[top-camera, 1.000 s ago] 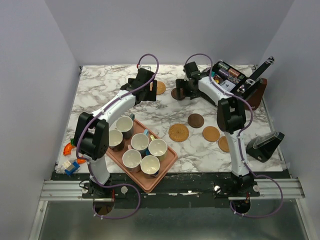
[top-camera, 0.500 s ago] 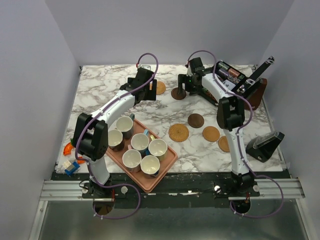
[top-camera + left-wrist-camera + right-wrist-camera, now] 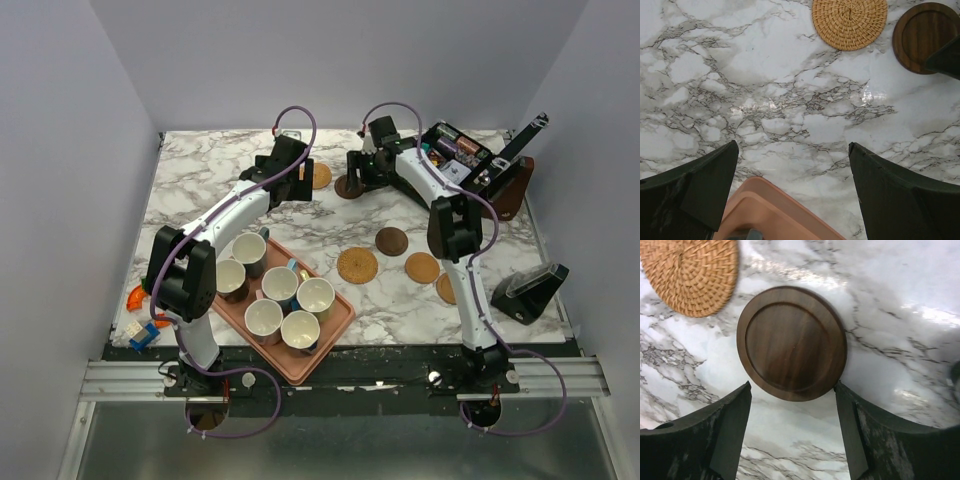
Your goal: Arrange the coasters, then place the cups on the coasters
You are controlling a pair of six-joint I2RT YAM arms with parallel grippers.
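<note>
From above, six cream-lined cups (image 3: 282, 286) stand in the salmon-pink rectangular tray (image 3: 292, 366) on the white marbled surface (image 3: 200, 190). Four round coasters (image 3: 357, 265) lie to its right, two more farther back.

Left wrist: the left fingers (image 3: 695, 195) are spread wide, holding nothing, over bare marble. Beyond them a tan woven coaster (image 3: 850, 22) sits just beside a dark brown wooden coaster (image 3: 920, 37).

Right wrist: the right fingers (image 3: 720, 435) stand parted, tips flanking that wooden coaster's near rim; contact unclear.

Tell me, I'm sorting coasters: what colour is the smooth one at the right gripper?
The coaster is dark brown, wood-grained; the right wrist view shows it best.
</note>
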